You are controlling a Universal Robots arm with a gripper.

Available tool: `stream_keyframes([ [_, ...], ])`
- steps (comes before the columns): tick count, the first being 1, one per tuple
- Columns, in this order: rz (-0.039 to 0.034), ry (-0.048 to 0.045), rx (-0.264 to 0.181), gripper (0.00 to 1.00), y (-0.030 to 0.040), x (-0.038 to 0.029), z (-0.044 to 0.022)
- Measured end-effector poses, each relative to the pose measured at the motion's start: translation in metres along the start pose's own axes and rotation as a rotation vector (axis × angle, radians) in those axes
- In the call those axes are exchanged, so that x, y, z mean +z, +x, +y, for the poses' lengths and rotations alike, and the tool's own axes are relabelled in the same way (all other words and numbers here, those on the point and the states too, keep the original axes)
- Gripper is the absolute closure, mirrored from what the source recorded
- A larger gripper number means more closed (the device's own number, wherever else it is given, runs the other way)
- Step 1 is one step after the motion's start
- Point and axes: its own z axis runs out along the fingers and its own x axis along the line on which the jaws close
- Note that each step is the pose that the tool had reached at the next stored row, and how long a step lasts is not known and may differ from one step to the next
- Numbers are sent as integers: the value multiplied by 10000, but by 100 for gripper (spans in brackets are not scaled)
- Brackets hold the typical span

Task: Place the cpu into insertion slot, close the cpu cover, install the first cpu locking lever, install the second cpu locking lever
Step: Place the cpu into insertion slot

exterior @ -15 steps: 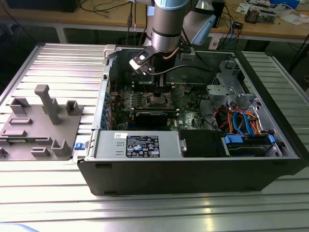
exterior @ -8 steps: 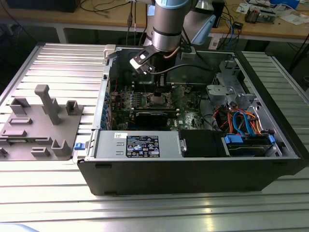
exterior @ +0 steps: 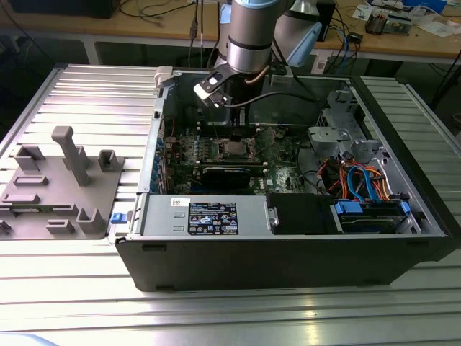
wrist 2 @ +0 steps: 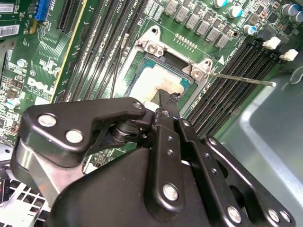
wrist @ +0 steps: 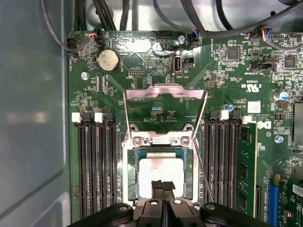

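1. We see the arm [exterior: 248, 43] reaching down into an open computer case [exterior: 288, 252] that lies on a ribbed metal table [exterior: 86, 86].
2. In both wrist views the gripper [wrist: 163, 185] [wrist 2: 166, 96] has its two black fingers pressed together, with nothing between them.
3. Its tip sits at the edge of the cpu [wrist: 158, 169] [wrist 2: 144, 85]; we cannot tell whether it touches the metal top or hangs just above it.
4. The cpu lies flat inside the insertion slot [wrist: 128, 177], its dull silver top facing up and its green border showing all round. In the exterior view it is the small pale square [exterior: 235, 149] in the middle of the board, under the arm.
5. The cpu cover [wrist: 164, 90] is not closed. It stands swung up off the slot on its hinge, and we see green board through its square window.
6. A thin wire lever [wrist: 203, 172] [wrist 2: 241, 78] runs along one side of the slot and sticks out free over the memory slots [wrist: 94, 165], not hooked down.
7. A coin battery [wrist: 107, 60] sits on the board beyond the raised cover.
8. On the exterior view's left, right beside the case, a grey tray [exterior: 57, 187] with upright pegs rests on the table.
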Motion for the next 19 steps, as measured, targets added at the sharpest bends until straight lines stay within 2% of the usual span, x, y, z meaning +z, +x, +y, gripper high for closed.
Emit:
stream_keyframes([
  [5,-12,0,1,89,-1,-29,-1],
  [12,-97,0,4,89,-3,-113,-4],
  [19,-121,-1,5,89,-6,-216,-7],
])
